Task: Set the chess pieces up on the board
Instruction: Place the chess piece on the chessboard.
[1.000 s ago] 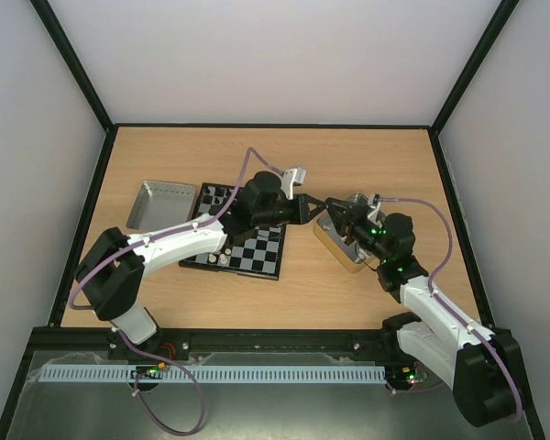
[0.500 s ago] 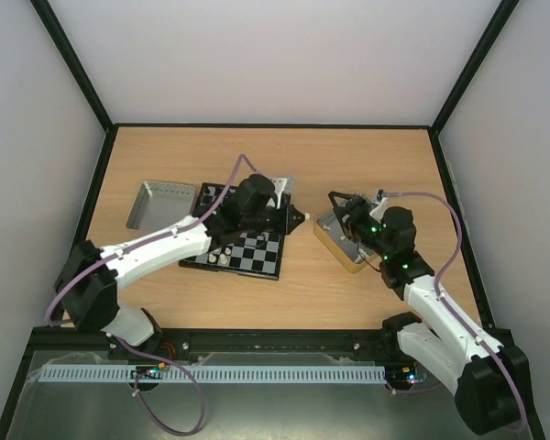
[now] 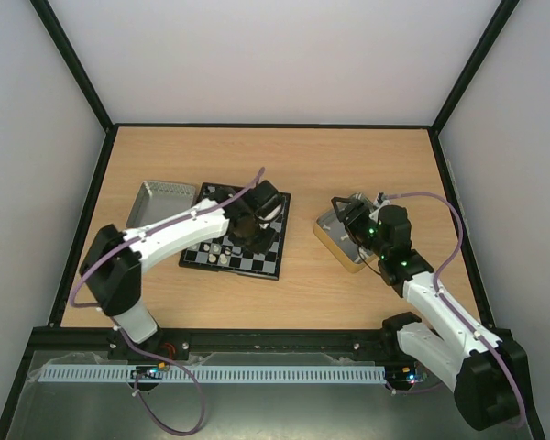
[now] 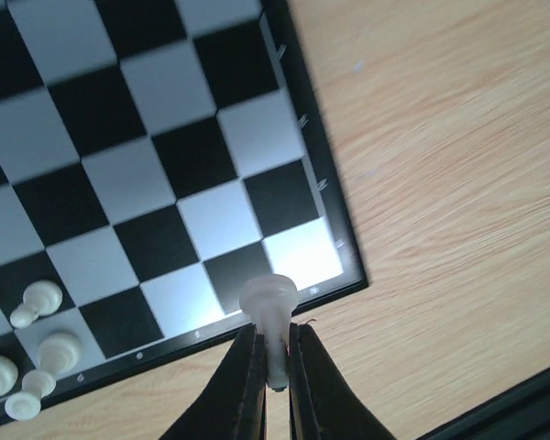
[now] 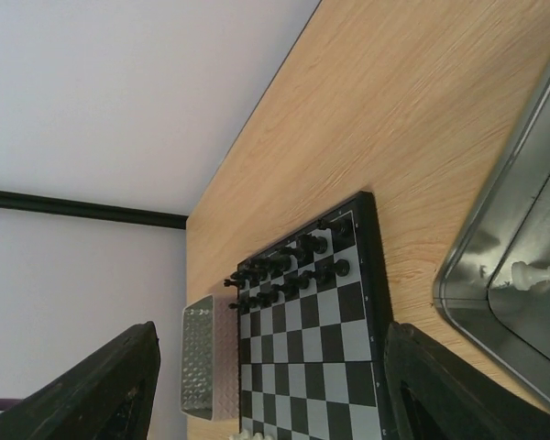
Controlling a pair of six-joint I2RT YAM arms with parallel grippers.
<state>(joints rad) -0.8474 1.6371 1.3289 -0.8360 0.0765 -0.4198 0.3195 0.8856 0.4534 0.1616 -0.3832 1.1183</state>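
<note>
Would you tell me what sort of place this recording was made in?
Likely a robotics lab test cell: a wooden table boxed in by plain white panels, two robot arms bolted at its near edge, and a small chessboard to practise on.

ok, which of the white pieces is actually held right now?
The white piece pinched in the left gripper, at a corner of the board. The other white pieces stand free on their squares, except one lying in a metal tray.
</note>
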